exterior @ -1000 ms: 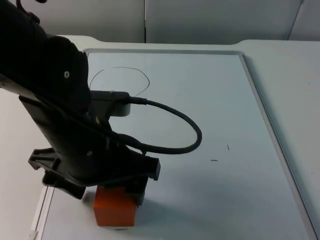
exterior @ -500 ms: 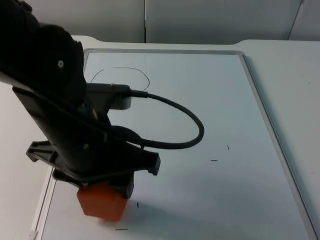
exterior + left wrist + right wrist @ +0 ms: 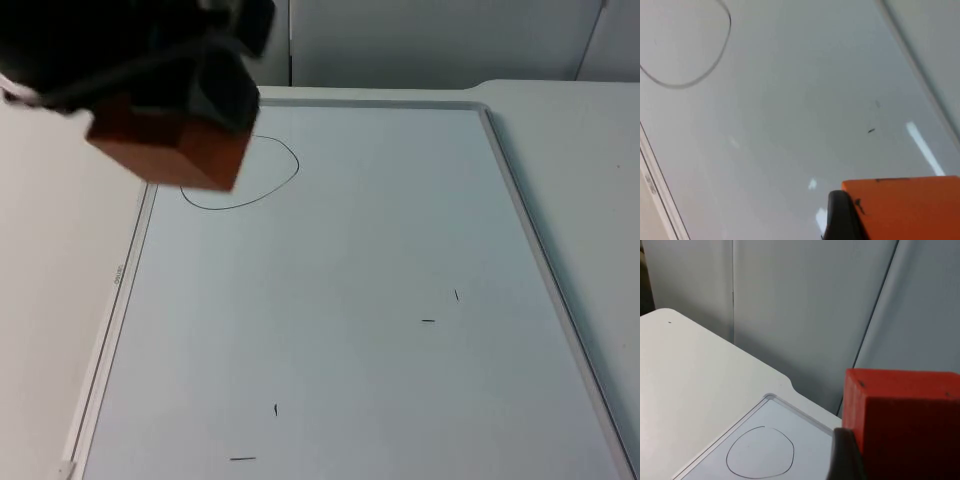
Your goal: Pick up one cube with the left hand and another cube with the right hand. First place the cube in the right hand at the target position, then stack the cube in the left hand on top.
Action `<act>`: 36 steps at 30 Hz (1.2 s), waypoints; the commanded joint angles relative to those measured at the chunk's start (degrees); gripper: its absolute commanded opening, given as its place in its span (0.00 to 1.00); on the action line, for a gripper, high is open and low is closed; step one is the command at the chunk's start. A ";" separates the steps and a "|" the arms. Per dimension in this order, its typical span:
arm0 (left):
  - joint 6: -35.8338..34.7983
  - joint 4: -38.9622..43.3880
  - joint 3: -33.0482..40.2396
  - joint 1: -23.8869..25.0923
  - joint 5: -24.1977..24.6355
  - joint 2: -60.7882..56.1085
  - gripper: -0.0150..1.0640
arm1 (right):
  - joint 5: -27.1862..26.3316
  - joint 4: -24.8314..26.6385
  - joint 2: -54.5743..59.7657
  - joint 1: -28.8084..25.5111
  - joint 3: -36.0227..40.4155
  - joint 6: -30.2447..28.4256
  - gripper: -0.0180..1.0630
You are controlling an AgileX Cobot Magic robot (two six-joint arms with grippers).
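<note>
Left gripper [image 3: 190,110] clamped on orange cube [image 3: 170,150], lifted from near edge to above drawn circle [image 3: 245,175].

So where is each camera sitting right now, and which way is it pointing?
Top view: fixed above, looking down and forward over the whiteboard; the left gripper, raised at upper left, holds the orange cube.
Left wrist view: on the left arm, looking down at the board; a black fingertip presses the orange cube.
Right wrist view: on the right arm, facing the grey partition wall; the right gripper holds the red cube.
Shared: all three see the drawn circle.
</note>
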 commanded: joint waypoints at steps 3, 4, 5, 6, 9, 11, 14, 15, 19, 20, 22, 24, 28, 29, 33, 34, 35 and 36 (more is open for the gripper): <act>0.15 3.10 -0.18 -0.35 4.00 -11.11 0.12 | 0.35 0.10 0.04 -0.27 -0.35 -0.27 0.01; 0.15 3.66 -0.18 -0.35 4.76 -13.75 0.12 | 0.64 0.24 0.04 -0.27 -0.35 -0.27 0.01; 0.15 4.15 -0.05 -0.35 5.69 -16.02 0.12 | 0.74 0.66 0.04 -0.27 -0.35 -0.27 0.01; 0.15 4.48 -0.05 -0.35 6.57 -17.66 0.12 | 0.74 1.17 0.04 -0.27 -0.35 -0.27 0.01; 0.15 5.56 -0.05 -0.35 8.70 -20.77 0.12 | 0.77 1.81 0.16 -0.27 -0.35 -0.27 0.01; 0.15 5.56 0.05 -0.35 9.87 -22.58 0.12 | 0.89 2.77 0.63 -0.27 -0.35 -0.27 0.01; 0.15 5.56 0.05 -0.35 10.42 -23.52 0.12 | 1.08 3.24 1.52 -0.27 -0.35 -0.27 0.01; 0.15 5.56 0.05 -0.35 10.84 -23.82 0.12 | 1.33 3.93 2.34 -0.27 -0.35 -0.39 0.01; 0.15 5.91 0.05 -0.35 11.52 -23.81 0.12 | 1.84 7.24 7.20 -0.27 -0.35 -3.14 0.01; 0.15 5.91 0.05 -0.35 11.52 -23.81 0.12 | 1.84 7.24 7.20 -0.27 -0.35 -3.14 0.01; 0.15 6.17 0.05 -0.35 11.38 -23.81 0.12 | 1.73 7.76 9.58 -0.27 -0.35 -3.71 0.01; 0.15 6.31 0.05 -0.35 11.38 -23.81 0.12 | 1.73 7.76 12.52 -0.27 -0.75 -3.71 0.01; 0.15 6.30 0.05 -0.35 11.27 -23.81 0.12 | 2.12 8.62 17.38 -0.27 -2.85 -4.10 0.01; 0.15 6.30 0.05 -0.35 11.27 -23.81 0.12 | 2.60 9.17 19.21 -0.27 -4.43 -4.78 0.01; 0.15 6.30 0.05 -0.35 11.27 -23.81 0.12 | 5.12 11.44 25.10 -0.27 -11.31 -6.78 0.01; 0.15 6.30 0.05 -0.35 11.27 -23.81 0.12 | 6.69 12.27 28.58 -0.27 -15.25 -7.79 0.01; 0.15 6.30 0.05 -0.35 11.27 -23.81 0.12 | 7.96 12.56 30.66 -0.27 -18.46 -7.93 0.01; 0.15 6.30 0.05 -0.35 11.27 -23.81 0.12 | 7.96 12.56 30.66 -0.27 -18.46 -7.93 0.01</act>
